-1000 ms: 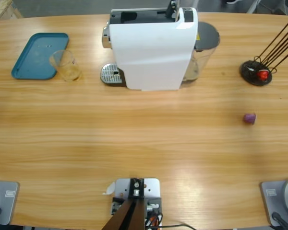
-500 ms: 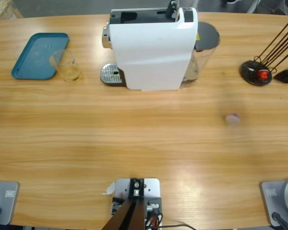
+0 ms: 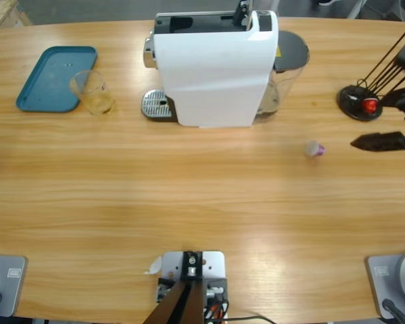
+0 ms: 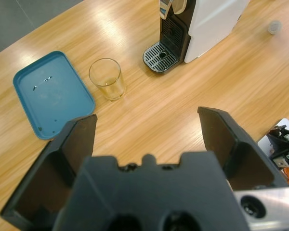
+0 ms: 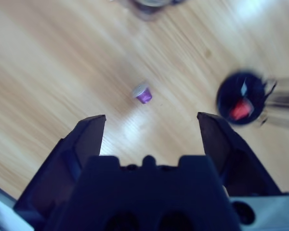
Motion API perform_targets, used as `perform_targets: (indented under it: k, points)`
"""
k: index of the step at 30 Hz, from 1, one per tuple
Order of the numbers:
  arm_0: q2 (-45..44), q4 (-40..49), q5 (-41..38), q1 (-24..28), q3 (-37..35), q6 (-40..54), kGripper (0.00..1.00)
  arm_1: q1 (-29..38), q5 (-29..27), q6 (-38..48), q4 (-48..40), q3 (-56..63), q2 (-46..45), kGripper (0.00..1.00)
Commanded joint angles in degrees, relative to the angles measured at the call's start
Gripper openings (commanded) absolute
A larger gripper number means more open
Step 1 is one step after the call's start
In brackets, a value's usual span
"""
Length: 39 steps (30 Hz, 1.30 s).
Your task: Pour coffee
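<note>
Entering at edge — right gripper (image 3: 390, 125) cut off, purple capsule (image 3: 314, 149) blurred.

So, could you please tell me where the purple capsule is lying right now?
In the high view the purple capsule lies on the table's right half, between the white coffee machine and the right gripper, touching neither.

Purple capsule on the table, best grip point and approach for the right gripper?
Grip the purple capsule across its tapered body, just under the silver-topped wide end, probably from above. It lies tipped on its side on bare wood, free all round. The right gripper is open beside it.
</note>
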Motion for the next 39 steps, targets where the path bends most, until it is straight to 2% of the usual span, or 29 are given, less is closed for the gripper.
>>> perform_targets:
  k: [1, 3, 7, 11, 14, 15, 19, 21, 26, 32, 34, 37, 39]
  points:
    - [0.96, -0.42, -0.82, -0.5, 2.12, -0.89, 0.904, 2.28, 2.95, -17.3, -1.04, 2.24, 3.69, 0.757]
    - [0.56, -0.31, -0.75, -0.5, 2.12, -0.96, 0.904, 2.03, 1.14, -14.33, -2.74, 2.71, 5.87, 0.747]
    - [0.01, -0.16, -0.73, -0.5, 2.12, -0.96, 0.904, -0.48, -3.8, -1.36, -6.17, 2.62, 9.86, 0.756]
    - [0.01, -0.16, -0.73, -0.5, 2.12, -0.96, 0.904, -0.66, -9.09, 17.84, -5.19, 2.02, 12.25, 0.941]
    - [-0.06, -0.17, -0.73, -0.5, 2.12, -0.94, 0.904, -1.4, -9.86, 21.03, -1.58, -0.56, 12.71, 0.932]
    - [-0.02, -0.19, -0.73, -0.5, 2.12, -0.91, 0.904, -1.79, -9.2, 21.23, -1.57, -0.44, 12.43, 0.929]
    - [0.01, -0.21, -0.73, -0.5, 2.12, -0.89, 0.904, -2.03, -7.79, 21.93, -3.76, 1.99, 12.27, 0.797]
    - [0.1, -0.24, -0.73, -0.5, 2.12, -0.87, 0.904, -2.03, -6.82, 21.93, -4.77, 2.41, 13.45, 0.762]
    - [0.19, -0.24, -0.73, -0.5, 2.12, -0.87, 0.904, -2.03, -2.55, 21.21, -5.4, 2.06, 16.75, 0.766]
    - [0.19, -0.24, -0.72, -0.5, 2.16, -0.87, 0.904, -2.03, -0.92, 13.95, -1.25, -1.47, 22.48, 0.805]
    - [0.1, -0.23, -0.65, -0.5, 2.21, -0.87, 0.904, -2.0, -1.99, 13.27, -1.27, -1.4, 21.3, 0.908]
    - [0.1, -0.24, -0.65, -0.5, 2.21, -0.87, 0.904, -1.98, -2.69, 12.37, -1.39, -0.96, 18.67, 0.912]
    - [0.19, -0.28, -0.65, -0.5, 2.21, -0.87, 0.904, -1.96, -4.89, 7.15, -2.2, -0.05, 17.72, 0.908]
